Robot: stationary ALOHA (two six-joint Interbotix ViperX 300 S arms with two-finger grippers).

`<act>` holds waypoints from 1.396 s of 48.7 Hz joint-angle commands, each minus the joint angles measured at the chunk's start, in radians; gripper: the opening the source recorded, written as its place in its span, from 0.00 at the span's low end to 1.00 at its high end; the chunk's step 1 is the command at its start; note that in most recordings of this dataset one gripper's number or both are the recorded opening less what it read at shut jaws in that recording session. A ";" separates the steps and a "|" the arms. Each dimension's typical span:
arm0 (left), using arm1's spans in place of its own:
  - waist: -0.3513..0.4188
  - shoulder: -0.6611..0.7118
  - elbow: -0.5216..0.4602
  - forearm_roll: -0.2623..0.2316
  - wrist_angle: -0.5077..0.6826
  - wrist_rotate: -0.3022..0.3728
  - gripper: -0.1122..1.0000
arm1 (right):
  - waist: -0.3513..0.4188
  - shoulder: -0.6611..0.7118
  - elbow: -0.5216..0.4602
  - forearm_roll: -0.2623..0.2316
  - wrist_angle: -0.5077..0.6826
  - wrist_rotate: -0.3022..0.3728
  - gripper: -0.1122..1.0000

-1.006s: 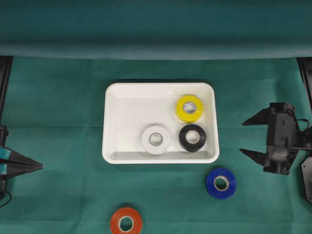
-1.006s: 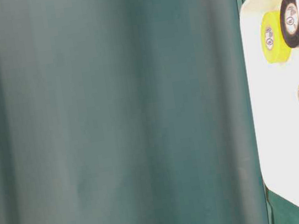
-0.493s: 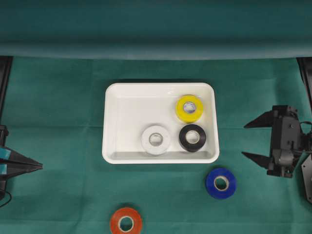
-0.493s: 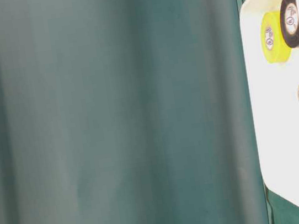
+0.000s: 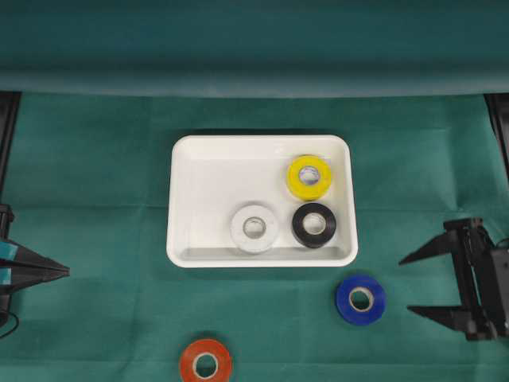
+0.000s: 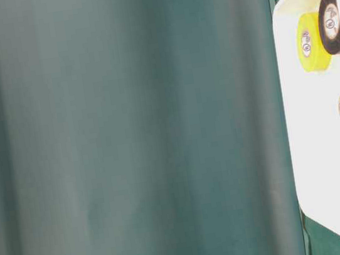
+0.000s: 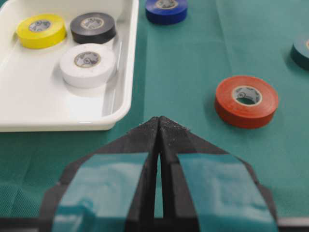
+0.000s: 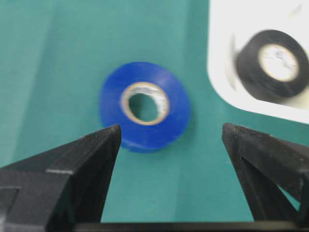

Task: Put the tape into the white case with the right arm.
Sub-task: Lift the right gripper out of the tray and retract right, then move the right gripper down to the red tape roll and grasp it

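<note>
We see the white case at the centre of the overhead view, resting on the green surface. Three tape rolls lie flat inside it: a yellow roll in its upper right part, a black roll just below that, and a white roll left of the black one, near the case's lower rim. None of them are stacked.

Two rolls lie outside on the surface: a blue roll just below the case's lower right corner, and an orange roll at the bottom edge of the frame, well apart from the case.

The right gripper sits at the right edge with its fingers spread wide, empty, pointing towards the blue roll. The left gripper is clenched, holding nothing.
</note>
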 commanded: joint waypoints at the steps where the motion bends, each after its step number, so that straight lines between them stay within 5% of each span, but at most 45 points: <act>1: 0.003 0.008 -0.012 -0.002 -0.005 0.000 0.10 | 0.034 -0.002 -0.009 0.000 -0.006 0.002 0.63; 31: 0.003 0.008 -0.011 0.000 -0.005 0.000 0.10 | 0.057 0.137 -0.091 -0.002 -0.014 0.002 0.62; 68: 0.003 0.008 -0.009 0.000 -0.005 0.000 0.10 | 0.067 0.667 -0.558 -0.005 -0.074 -0.011 0.63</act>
